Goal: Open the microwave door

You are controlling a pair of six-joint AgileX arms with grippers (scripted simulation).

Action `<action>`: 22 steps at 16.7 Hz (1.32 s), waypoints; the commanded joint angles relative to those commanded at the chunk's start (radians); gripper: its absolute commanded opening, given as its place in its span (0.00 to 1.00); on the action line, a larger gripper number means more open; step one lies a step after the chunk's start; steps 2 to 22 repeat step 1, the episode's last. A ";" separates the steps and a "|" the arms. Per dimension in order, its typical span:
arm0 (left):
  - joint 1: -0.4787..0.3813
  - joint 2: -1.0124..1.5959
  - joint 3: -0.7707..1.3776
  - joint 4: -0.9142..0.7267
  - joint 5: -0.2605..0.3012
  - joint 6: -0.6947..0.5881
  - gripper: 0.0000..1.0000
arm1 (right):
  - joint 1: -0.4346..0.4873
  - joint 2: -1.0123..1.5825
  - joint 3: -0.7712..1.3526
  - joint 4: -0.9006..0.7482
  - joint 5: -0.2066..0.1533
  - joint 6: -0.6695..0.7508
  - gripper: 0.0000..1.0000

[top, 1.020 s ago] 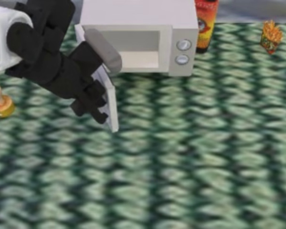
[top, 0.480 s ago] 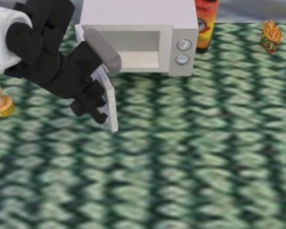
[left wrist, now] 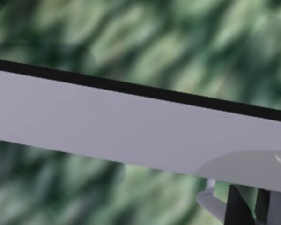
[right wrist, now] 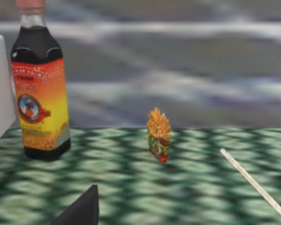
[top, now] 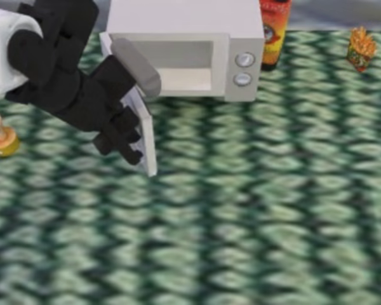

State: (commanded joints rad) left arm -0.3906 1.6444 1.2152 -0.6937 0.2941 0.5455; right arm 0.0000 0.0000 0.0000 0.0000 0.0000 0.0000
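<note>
The microwave [top: 184, 16] stands at the back of the table, its cavity showing. The microwave door [top: 148, 136] is swung out toward the front left and stands almost edge-on in the top view. My left gripper [top: 128, 145] is at the door's free edge, shut on the handle strip. In the left wrist view the door's pale edge [left wrist: 131, 126] crosses the picture, with the grey handle [left wrist: 210, 204] beside the dark fingers [left wrist: 235, 208]. My right arm is out of the top view. Only a dark tip of the right gripper [right wrist: 84, 211] shows in the right wrist view.
Two silver knobs [top: 244, 68] sit on the microwave's right panel. A sauce bottle [top: 274, 28] stands right of the microwave, and a fries carton [top: 360, 47] at the far right. A yellow toy [top: 1, 136] lies at the left edge. The cloth is green patterned.
Almost nothing differs. The left gripper and the door's free edge have crept very slightly to the left.
</note>
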 joint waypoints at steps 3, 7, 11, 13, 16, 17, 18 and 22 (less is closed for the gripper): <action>0.000 0.000 0.000 0.000 0.000 0.000 0.00 | 0.000 0.000 0.000 0.000 0.000 0.000 1.00; 0.000 0.000 0.000 0.000 0.000 0.000 0.00 | 0.000 0.000 0.000 0.000 0.000 0.000 1.00; 0.000 0.000 0.000 0.000 0.000 0.000 0.00 | 0.000 0.000 0.000 0.000 0.000 0.000 1.00; 0.000 0.000 0.000 0.000 0.000 0.000 0.00 | 0.000 0.000 0.000 0.000 0.000 0.000 1.00; 0.000 0.000 0.000 0.000 0.000 0.000 0.00 | 0.000 0.000 0.000 0.000 0.000 0.000 1.00; 0.000 0.000 0.000 0.000 0.000 0.000 0.00 | 0.000 0.000 0.000 0.000 0.000 0.000 1.00; 0.000 0.000 0.000 0.000 0.000 0.000 0.00 | 0.000 0.000 0.000 0.000 0.000 0.000 1.00; 0.000 0.000 0.000 0.000 0.000 0.000 0.00 | 0.000 0.000 0.000 0.000 0.000 0.000 1.00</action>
